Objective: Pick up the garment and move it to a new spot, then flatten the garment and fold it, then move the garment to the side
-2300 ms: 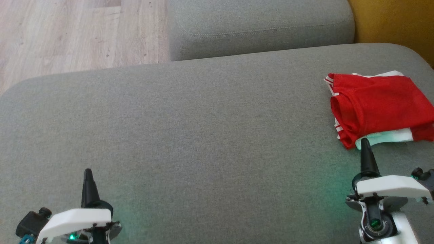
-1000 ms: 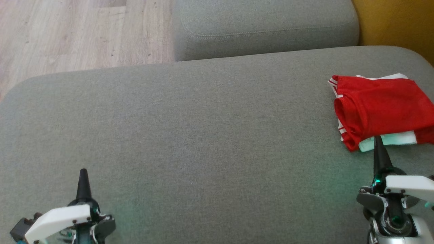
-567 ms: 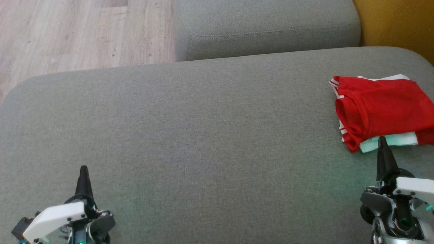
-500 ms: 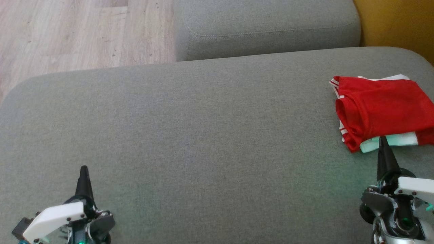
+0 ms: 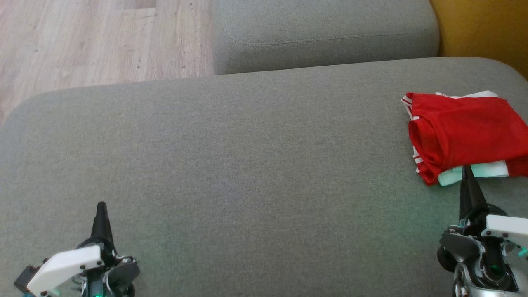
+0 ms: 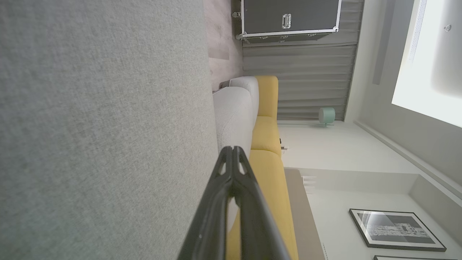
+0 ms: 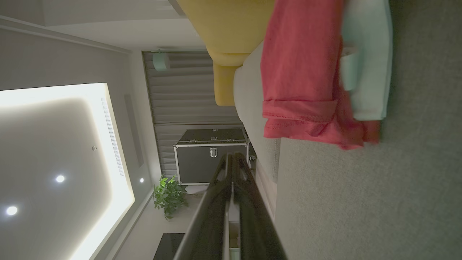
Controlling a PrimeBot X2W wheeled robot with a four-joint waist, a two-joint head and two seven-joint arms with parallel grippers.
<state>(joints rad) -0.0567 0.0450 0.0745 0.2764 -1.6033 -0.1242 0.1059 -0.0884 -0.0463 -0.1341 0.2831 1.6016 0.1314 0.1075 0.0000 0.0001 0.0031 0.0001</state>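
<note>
The garment (image 5: 466, 132) is red with white trim, folded into a small stack at the right side of the grey cushion (image 5: 247, 165); it also lies at the top of the right wrist view (image 7: 303, 72). My right gripper (image 5: 467, 170) is shut and empty, its tip just at the near white edge of the garment, and its fingers meet in its wrist view (image 7: 232, 156). At the lower left my left gripper (image 5: 100, 206) is shut and empty over bare cushion, far from the garment, its tips pressed together in its wrist view (image 6: 232, 148).
A second grey cushion (image 5: 326, 33) lies beyond the first. Wooden floor (image 5: 82, 41) shows at the upper left and a yellow seat (image 5: 482, 29) at the upper right. A dark flight case (image 7: 211, 155) stands farther off in the room.
Both arms have moved slightly. The head camera shifted a little. The garment lies as before.
</note>
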